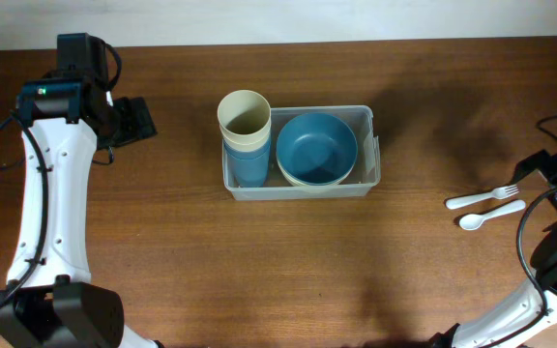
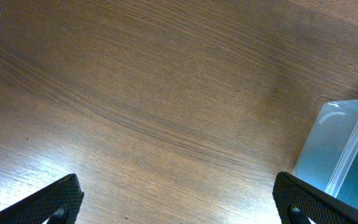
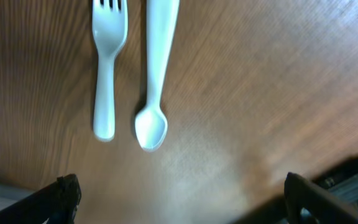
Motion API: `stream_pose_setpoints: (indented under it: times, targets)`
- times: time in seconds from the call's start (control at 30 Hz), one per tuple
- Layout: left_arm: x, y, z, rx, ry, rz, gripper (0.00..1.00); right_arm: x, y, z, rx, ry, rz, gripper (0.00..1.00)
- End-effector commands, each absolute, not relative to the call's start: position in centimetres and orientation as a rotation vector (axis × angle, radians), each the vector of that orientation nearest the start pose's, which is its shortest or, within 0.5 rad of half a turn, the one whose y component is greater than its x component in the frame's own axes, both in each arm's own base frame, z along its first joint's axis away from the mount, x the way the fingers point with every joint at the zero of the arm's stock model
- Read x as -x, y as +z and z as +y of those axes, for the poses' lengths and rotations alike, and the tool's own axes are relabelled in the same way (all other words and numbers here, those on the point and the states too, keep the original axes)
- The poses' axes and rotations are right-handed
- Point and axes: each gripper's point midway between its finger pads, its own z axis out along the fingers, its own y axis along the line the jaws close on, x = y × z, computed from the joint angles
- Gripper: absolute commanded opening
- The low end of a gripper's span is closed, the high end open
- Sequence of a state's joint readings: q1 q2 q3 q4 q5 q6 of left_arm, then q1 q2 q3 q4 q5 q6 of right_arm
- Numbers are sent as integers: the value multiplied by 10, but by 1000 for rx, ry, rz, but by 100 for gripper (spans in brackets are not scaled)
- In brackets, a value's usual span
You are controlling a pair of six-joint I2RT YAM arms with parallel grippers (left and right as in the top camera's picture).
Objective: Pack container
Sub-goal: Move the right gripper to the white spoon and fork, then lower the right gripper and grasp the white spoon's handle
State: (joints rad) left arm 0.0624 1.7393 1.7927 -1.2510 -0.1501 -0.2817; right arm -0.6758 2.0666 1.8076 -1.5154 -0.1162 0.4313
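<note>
Container [image 1: 303, 191] holds stacked cups [image 1: 245, 121] and nested bowls [image 1: 315, 145].
Left wrist view catches only its corner; left gripper [image 2: 179, 202] and right gripper [image 3: 179, 199] spread wide.

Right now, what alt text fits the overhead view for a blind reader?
A clear plastic rectangular container sits on a brown wooden table, holding a cream cup stacked on blue cups beside a round blue bowl nested in a cream one. A white plastic fork and spoon lie far right.
</note>
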Motion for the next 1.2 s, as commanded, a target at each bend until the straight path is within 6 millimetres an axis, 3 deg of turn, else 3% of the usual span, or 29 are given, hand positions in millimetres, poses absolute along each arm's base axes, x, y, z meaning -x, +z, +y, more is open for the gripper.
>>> stream_pose_setpoints:
  times: [0.0,0.47,0.7,0.77,1.17]
  targets:
    - [-391,217,53,530,154,2705,100,-277,98,-200,-1852,165,2753,99]
    - [-391,217,53,530,154,2705,100,-268,52,-210,-1844,20,2672,99]
    - [-391,217,53,530,154,2705,100,-269,38,-211,-1785,-88,2684,99]
    - [-391,217,53,530,154,2705,100,-275,33,-204,-1737,-107,2707,99]
    - [-391,217,53,530,154,2705,100,-289,31,-194,-1636,-164,2738,99]
